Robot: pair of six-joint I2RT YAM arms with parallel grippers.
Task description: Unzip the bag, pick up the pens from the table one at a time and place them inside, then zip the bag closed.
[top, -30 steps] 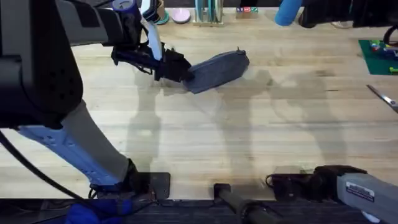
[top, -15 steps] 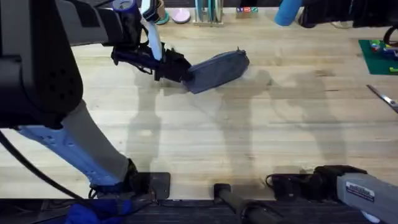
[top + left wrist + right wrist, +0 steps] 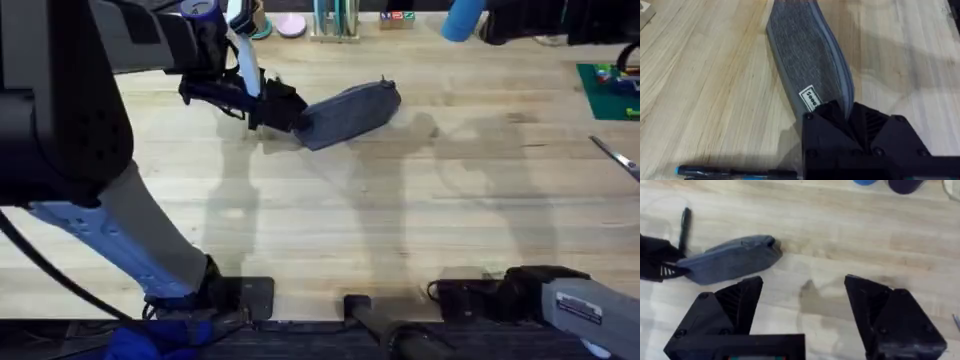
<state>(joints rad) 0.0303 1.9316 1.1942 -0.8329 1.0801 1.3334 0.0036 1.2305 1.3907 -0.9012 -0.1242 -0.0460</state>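
The grey-blue bag (image 3: 352, 110) lies slanted on the table (image 3: 400, 220), toward the far side and about midway across. My left gripper (image 3: 290, 112) is shut on the bag's left end; the left wrist view shows its black fingers (image 3: 840, 117) pinching the fabric of the bag (image 3: 807, 60) near a small white label. A thin black pen (image 3: 735, 171) with a blue tip lies on the wood just beside that gripper, and it appears again as the pen (image 3: 685, 222) past the bag (image 3: 732, 257). My right gripper (image 3: 802, 310) is open and holds nothing, raised over the far right part of the table, to the right of the bag.
Silver scissors (image 3: 615, 155) and a green mat (image 3: 605, 88) lie at the right edge. A blue cylinder (image 3: 463, 20), a pink disc (image 3: 291, 26) and small holders (image 3: 335, 20) line the far edge. A dark blue cup (image 3: 902, 185) stands there too.
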